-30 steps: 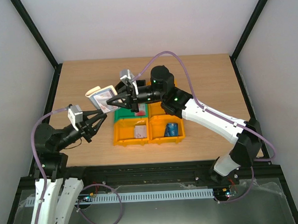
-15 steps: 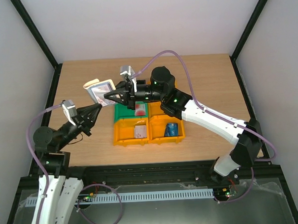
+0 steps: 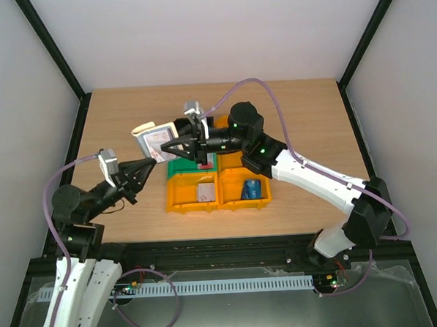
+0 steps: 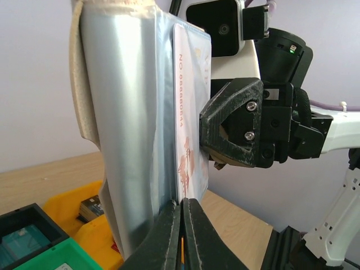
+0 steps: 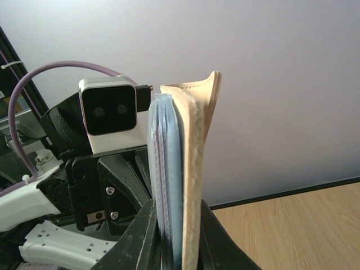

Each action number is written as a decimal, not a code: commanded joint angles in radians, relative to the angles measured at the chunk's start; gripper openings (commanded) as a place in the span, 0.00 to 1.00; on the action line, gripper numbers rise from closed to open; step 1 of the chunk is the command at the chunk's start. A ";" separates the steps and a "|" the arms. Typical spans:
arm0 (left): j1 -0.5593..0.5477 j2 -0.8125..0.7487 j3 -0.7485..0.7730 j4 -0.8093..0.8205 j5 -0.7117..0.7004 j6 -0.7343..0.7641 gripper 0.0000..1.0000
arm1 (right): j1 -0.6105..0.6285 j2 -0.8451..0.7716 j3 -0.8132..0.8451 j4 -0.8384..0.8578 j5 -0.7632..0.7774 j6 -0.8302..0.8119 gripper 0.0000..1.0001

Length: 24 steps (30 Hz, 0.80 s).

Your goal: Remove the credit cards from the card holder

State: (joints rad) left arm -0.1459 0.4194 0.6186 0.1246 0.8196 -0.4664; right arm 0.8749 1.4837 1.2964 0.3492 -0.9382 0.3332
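Up above the bins (image 3: 183, 206), your right gripper (image 3: 170, 146) squeezes the card holder (image 3: 150, 140) tight and your left gripper (image 4: 183, 201) pinches the white-pink card (image 4: 190, 101) at its bottom edge, so next pull it straight out.

Overhead view looks down; both wrist views closely share the card holder (image 3: 150, 140).

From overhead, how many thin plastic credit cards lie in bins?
3: white-pink card in near-left orange bin, blue card in near-right orange bin, red card in green bin. The right arm may hide more.
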 commanded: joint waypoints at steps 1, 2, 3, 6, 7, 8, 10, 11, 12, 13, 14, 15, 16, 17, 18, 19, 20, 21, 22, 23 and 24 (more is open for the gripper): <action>-0.006 -0.008 0.016 -0.006 -0.001 0.064 0.02 | -0.007 -0.033 -0.026 -0.012 -0.072 0.011 0.14; -0.006 -0.011 0.025 -0.028 -0.009 0.086 0.02 | -0.013 -0.038 -0.026 -0.025 -0.073 0.005 0.13; -0.006 -0.012 0.028 -0.048 -0.015 0.110 0.02 | -0.020 -0.043 -0.027 -0.037 -0.074 -0.004 0.12; -0.004 -0.012 0.046 -0.093 -0.025 0.171 0.02 | -0.030 -0.057 -0.026 -0.088 -0.066 -0.032 0.05; -0.004 -0.010 0.049 -0.104 -0.019 0.185 0.02 | -0.032 -0.061 -0.027 -0.100 -0.064 -0.037 0.03; -0.003 -0.009 0.054 -0.114 -0.009 0.204 0.02 | -0.033 -0.062 -0.024 -0.112 -0.063 -0.041 0.02; -0.003 -0.009 0.056 -0.146 0.022 0.265 0.02 | -0.033 -0.064 -0.018 -0.148 -0.069 -0.060 0.02; -0.003 -0.011 0.057 -0.178 0.030 0.292 0.02 | -0.033 -0.065 -0.019 -0.165 -0.074 -0.071 0.02; -0.002 -0.013 0.057 -0.205 0.032 0.318 0.02 | -0.033 -0.064 -0.017 -0.186 -0.080 -0.085 0.02; -0.001 -0.012 0.058 -0.229 0.031 0.340 0.02 | -0.033 -0.061 -0.015 -0.206 -0.083 -0.099 0.02; -0.001 -0.009 0.060 -0.251 0.032 0.358 0.02 | -0.033 -0.060 -0.009 -0.222 -0.085 -0.111 0.02; 0.000 -0.006 0.065 -0.270 0.034 0.373 0.02 | -0.034 -0.059 -0.002 -0.243 -0.085 -0.125 0.02; 0.001 -0.003 0.074 -0.288 0.038 0.386 0.02 | -0.035 -0.057 0.005 -0.257 -0.089 -0.141 0.02; 0.004 -0.002 0.080 -0.303 0.041 0.397 0.02 | -0.038 -0.057 0.010 -0.269 -0.092 -0.147 0.02; 0.006 -0.004 0.084 -0.313 0.045 0.404 0.02 | -0.041 -0.058 0.015 -0.277 -0.094 -0.153 0.02; 0.008 -0.006 0.085 -0.324 0.048 0.411 0.02 | -0.044 -0.059 0.018 -0.282 -0.100 -0.156 0.02; 0.011 -0.009 0.083 -0.330 0.051 0.415 0.02 | -0.049 -0.058 0.020 -0.284 -0.104 -0.156 0.02; 0.013 -0.009 0.079 -0.334 0.059 0.418 0.02 | -0.050 -0.056 0.022 -0.283 -0.104 -0.157 0.02; 0.015 -0.008 0.073 -0.335 0.066 0.419 0.02 | -0.049 -0.052 0.026 -0.282 -0.108 -0.154 0.02; 0.015 -0.002 0.069 -0.329 0.072 0.416 0.02 | -0.049 -0.048 0.030 -0.274 -0.114 -0.147 0.02; 0.016 0.005 0.062 -0.311 0.074 0.391 0.02 | -0.049 -0.043 0.033 -0.257 -0.114 -0.128 0.02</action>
State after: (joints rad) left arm -0.1379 0.4183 0.6689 -0.1810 0.8658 -0.0910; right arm 0.8318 1.4567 1.2819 0.0841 -1.0130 0.2028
